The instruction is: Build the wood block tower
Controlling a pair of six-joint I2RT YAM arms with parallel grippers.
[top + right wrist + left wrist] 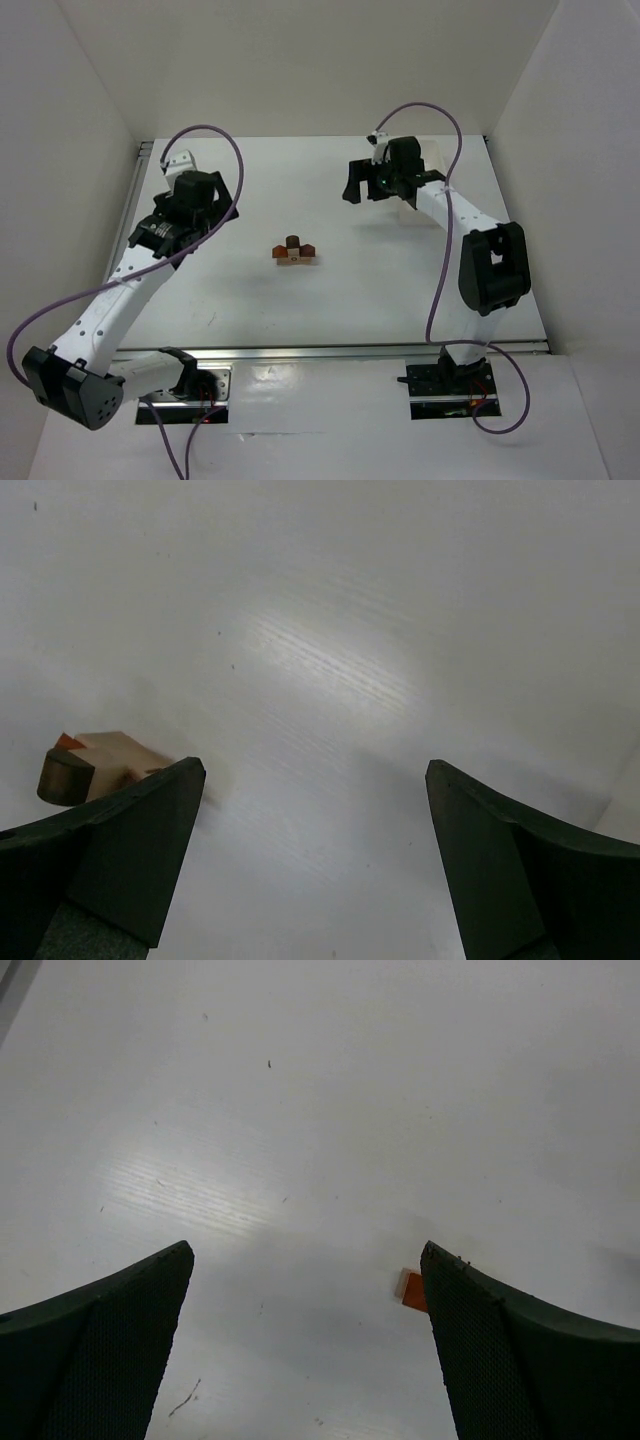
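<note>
The wood block tower (295, 250) is a small cluster in the middle of the white table: a dark brown piece on top of pale and orange-tan blocks. My left gripper (226, 200) hovers to its left, open and empty. The left wrist view shows that open gripper (306, 1250) over bare table, with an orange block (412, 1290) peeking out beside the right finger. My right gripper (362, 192) hangs open at the back right of the cluster. In the right wrist view this gripper (315, 767) holds nothing, and the blocks (95, 760) lie past its left finger.
White walls close in the table on the left, back and right. A metal rail (350, 350) runs along the near edge by the arm bases. A pale white object (430, 152) sits partly hidden behind the right wrist. Purple cables loop over both arms.
</note>
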